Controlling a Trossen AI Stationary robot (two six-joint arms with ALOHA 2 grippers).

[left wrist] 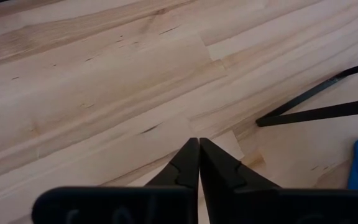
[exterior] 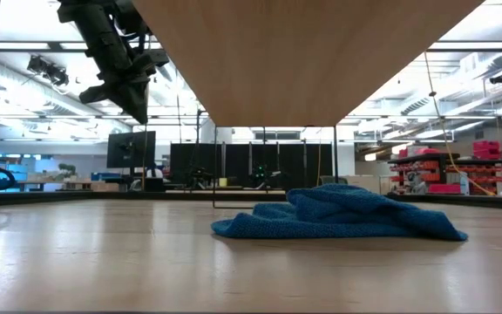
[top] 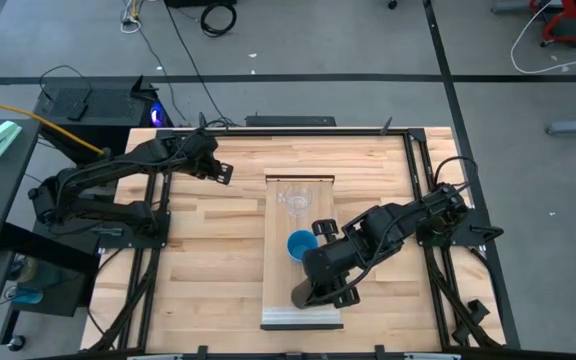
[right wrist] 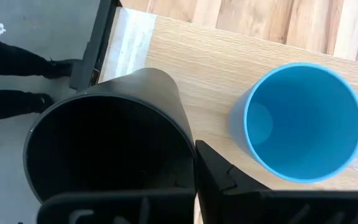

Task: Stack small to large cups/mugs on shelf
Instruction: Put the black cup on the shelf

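While the right gripper [right wrist: 194, 180] pinches the black cup's [right wrist: 104, 143] rim on the shelf [top: 301, 312], blue cup [top: 300, 244] and clear cup [top: 296, 200] stand unstacked beside it; left gripper [left wrist: 199, 168] clenched, empty.

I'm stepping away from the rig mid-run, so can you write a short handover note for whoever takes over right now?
Right gripper: shut on the black cup, one finger inside its rim, over the shelf near its metal-strip end.
Left gripper: shut, empty, waiting above the bare tabletop left of the shelf.
Blue cup: upright on the shelf, mid-length, beside the black cup.
Clear cup: on the shelf toward the far end.
Done: all three cups are at the shelf.
Left: no cup is nested yet; stacking remains.
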